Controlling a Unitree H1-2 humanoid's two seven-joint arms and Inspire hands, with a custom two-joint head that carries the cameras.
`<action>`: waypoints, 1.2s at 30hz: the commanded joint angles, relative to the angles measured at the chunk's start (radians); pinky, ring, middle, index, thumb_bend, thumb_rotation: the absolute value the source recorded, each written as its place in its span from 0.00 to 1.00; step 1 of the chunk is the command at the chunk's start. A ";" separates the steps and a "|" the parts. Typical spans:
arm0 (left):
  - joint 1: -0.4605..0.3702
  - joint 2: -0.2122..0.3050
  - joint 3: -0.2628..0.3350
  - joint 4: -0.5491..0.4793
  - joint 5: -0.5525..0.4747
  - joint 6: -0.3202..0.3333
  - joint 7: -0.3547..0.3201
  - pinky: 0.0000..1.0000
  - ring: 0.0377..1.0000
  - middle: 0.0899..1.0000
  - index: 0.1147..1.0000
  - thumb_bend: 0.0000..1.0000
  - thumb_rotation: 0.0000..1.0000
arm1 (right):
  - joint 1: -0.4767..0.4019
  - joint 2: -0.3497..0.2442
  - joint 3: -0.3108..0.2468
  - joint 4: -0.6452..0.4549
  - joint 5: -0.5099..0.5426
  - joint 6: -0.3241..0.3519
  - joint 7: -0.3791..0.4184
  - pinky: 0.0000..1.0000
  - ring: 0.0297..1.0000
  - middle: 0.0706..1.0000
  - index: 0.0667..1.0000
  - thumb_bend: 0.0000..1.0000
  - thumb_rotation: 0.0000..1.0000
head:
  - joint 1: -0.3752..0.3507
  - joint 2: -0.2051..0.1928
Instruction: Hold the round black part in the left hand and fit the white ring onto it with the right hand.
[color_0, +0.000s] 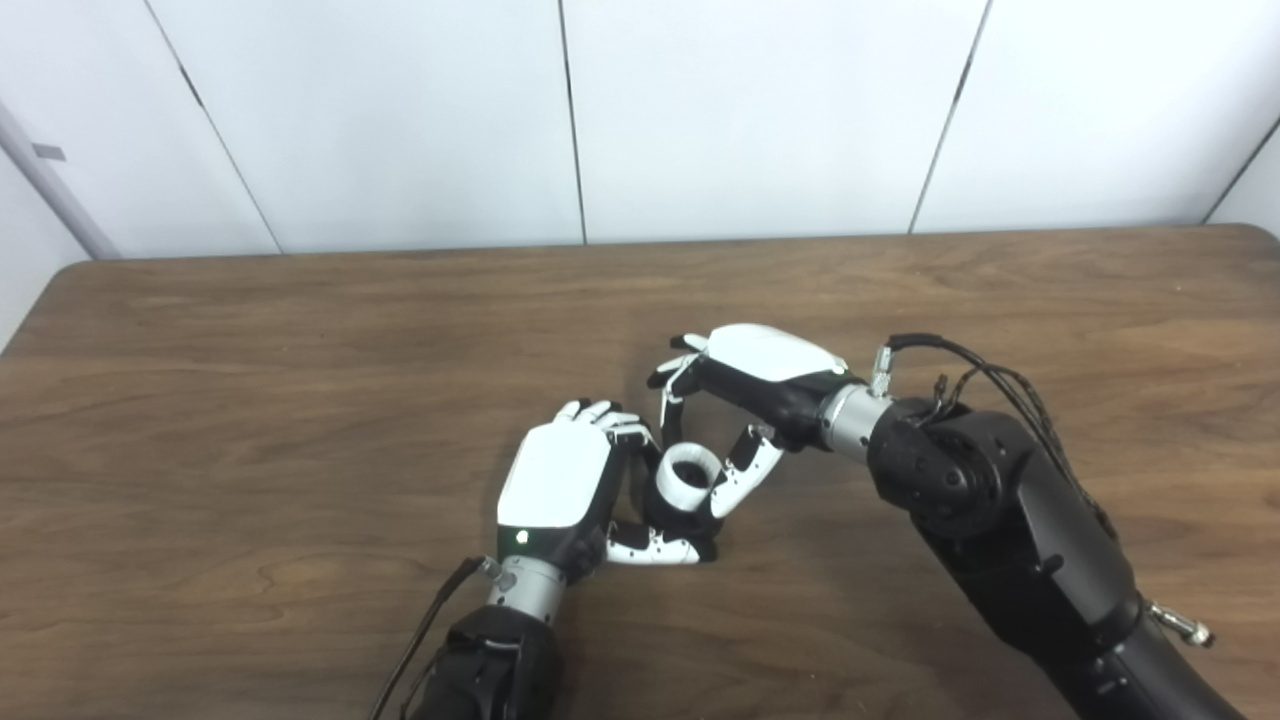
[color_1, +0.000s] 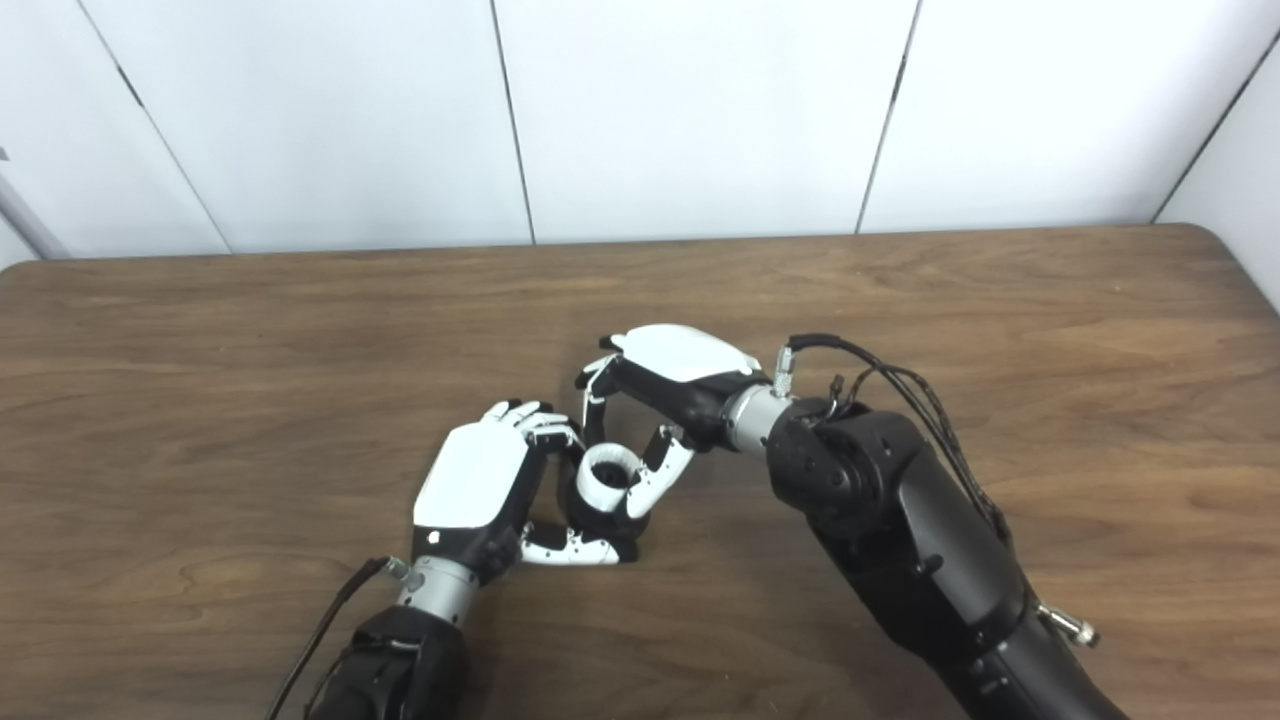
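My left hand lies low over the table, shut on the round black part, which shows only as a dark body under the ring. The white ring sits on top of that part, its opening facing up. My right hand reaches in from the right and arches over the ring. Its thumb rests against the ring's right side and a curled finger comes down at the far left edge, so the ring is pinched between them. In the right eye view the ring stands between both hands.
The brown wooden table stretches wide on every side of the hands. White wall panels stand behind its far edge. Cables loop over my right forearm.
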 joint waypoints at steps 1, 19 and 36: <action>-0.022 -0.011 -0.004 -0.019 0.021 0.002 0.010 0.92 0.87 0.75 0.42 0.52 0.05 | -0.034 -0.001 -0.010 -0.024 -0.002 -0.018 -0.023 0.97 1.00 0.88 0.45 0.52 0.13 | 0.001 0.002; -0.029 -0.019 -0.006 -0.006 0.020 0.010 0.015 0.92 0.87 0.75 0.42 0.52 0.05 | -0.047 0.006 0.000 -0.048 -0.006 -0.009 0.002 0.98 1.00 0.86 0.45 0.52 0.13 | 0.009 0.008; -0.029 -0.013 -0.009 -0.014 0.018 0.012 0.017 0.92 0.87 0.74 0.42 0.52 0.05 | -0.041 -0.003 -0.002 -0.031 0.003 -0.016 -0.001 0.98 1.00 0.86 0.45 0.52 0.13 | 0.010 0.013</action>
